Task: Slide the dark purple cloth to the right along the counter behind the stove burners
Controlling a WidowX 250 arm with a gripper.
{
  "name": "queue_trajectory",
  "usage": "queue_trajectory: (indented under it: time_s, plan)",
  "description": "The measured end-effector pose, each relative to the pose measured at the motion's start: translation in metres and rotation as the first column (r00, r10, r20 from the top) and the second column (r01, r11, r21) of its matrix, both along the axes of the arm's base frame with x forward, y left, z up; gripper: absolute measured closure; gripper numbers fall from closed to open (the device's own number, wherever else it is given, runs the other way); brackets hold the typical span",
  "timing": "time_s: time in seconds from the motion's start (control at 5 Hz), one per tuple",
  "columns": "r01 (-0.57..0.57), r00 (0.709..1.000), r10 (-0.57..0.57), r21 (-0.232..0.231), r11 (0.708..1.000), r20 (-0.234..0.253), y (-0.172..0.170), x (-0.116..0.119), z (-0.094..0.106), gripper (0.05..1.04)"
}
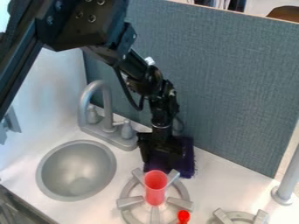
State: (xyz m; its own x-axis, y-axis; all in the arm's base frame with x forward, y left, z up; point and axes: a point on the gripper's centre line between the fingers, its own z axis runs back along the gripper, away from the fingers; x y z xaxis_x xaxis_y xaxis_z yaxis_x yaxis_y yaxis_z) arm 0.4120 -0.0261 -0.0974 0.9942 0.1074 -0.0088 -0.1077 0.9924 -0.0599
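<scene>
Standing panel point(227, 78): blue-grey, upright behind the surface.
Surface point(227, 183): white, toy-kitchen top.
Arm point(85, 24): black, in from upper left, bent down toward back of surface.
Sink point(76, 168): round, grey, set in at left.
Burner point(130, 201): grey ring with prongs, front middle; second burner point(236, 215) at bottom edge, right of it.
Faucet point(106, 103): grey, curved, behind sink, left of claw, handle point(127, 130) on each side. Leave room for it; avoid sideways swings.
Post point(289, 175): grey, upright, far right.
Cloth point(187, 159): dark purple, by its look soft, between panel and burner, partly hidden by claw. Likely to bunch or slip; favor a good fold over a thin edge, and lift straight up before any sideways travel.
Claw point(161, 155): pointing down, right at cloth; released; contact with cloth unclear. Check for a firm hold before lifting. Avoid pressing hard into surface.
Cup point(156, 188): translucent red, tall, upright on burner, just in front of cloth. Easy to knock, so favor slow moves and clearance toward front.
Red piece point(184, 216): small, round-topped, by burner's front right.
</scene>
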Motion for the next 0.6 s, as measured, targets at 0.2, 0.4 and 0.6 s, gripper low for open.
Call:
queue_trajectory:
  time_s: [0.2,0.4,0.6]
  plan:
    - [0.039,0.999,-0.038,-0.061,0.997,0.023,-0.024,0.002,0.001,0.083]
    - [0.109,0.993,-0.105,-0.087,0.99,0.048,-0.049,0.008,0.002,0.083]
    - [0.2,0.979,-0.196,-0.086,0.976,0.058,-0.074,0.005,0.004,0.084]
